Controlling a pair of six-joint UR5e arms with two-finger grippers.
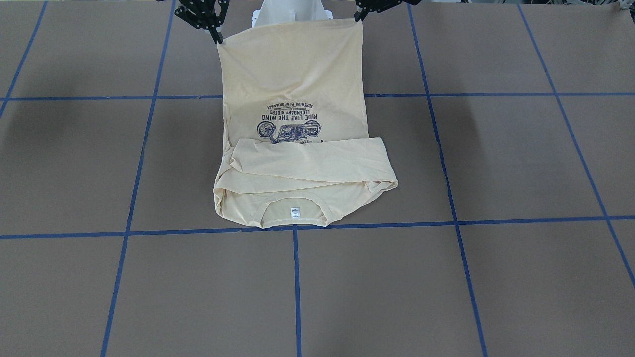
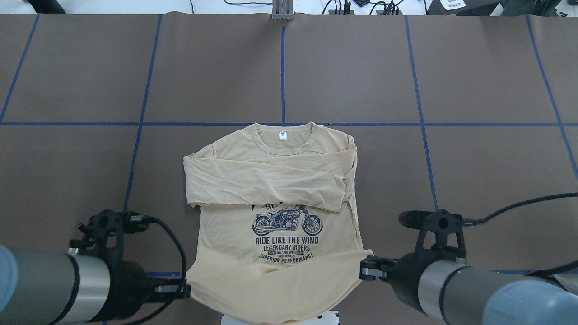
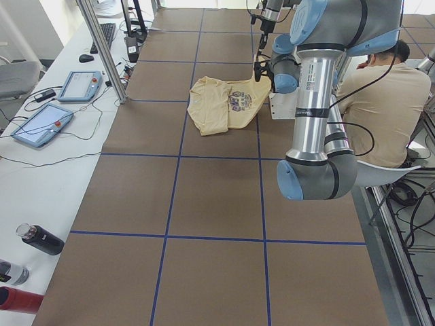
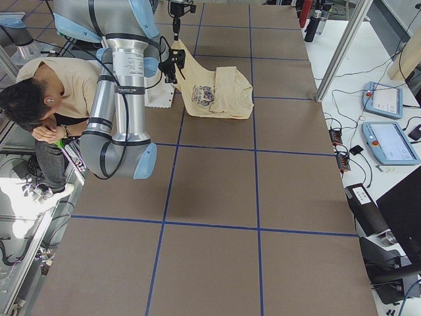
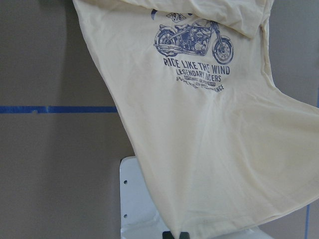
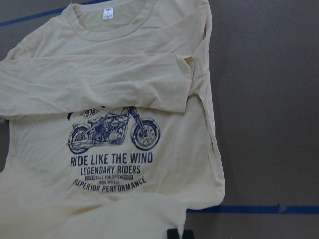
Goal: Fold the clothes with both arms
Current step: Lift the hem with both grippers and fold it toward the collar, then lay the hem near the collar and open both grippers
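The clothes are one pale cream-yellow long-sleeved T-shirt [image 2: 271,180] lying print-up on the brown table, neck and white label at the far side. Both sleeves are folded across the chest above the navy motorcycle print [image 2: 287,224]. The bottom hem is lifted off the table toward the robot's base. My left gripper [image 2: 187,289] is shut on the hem's left corner, seen also as the right gripper in the front view. My right gripper [image 2: 363,268] is shut on the hem's right corner, the left gripper in the front view. The T-shirt [image 1: 297,74] hangs stretched between them.
The white pedestal base [image 2: 327,318] sits under the raised hem. Blue tape lines [image 2: 283,76] grid the table. A person [image 3: 377,102] sits behind the robot. Teach pendants [image 3: 41,125] and bottles [image 3: 41,239] lie on the side bench past the table's far edge.
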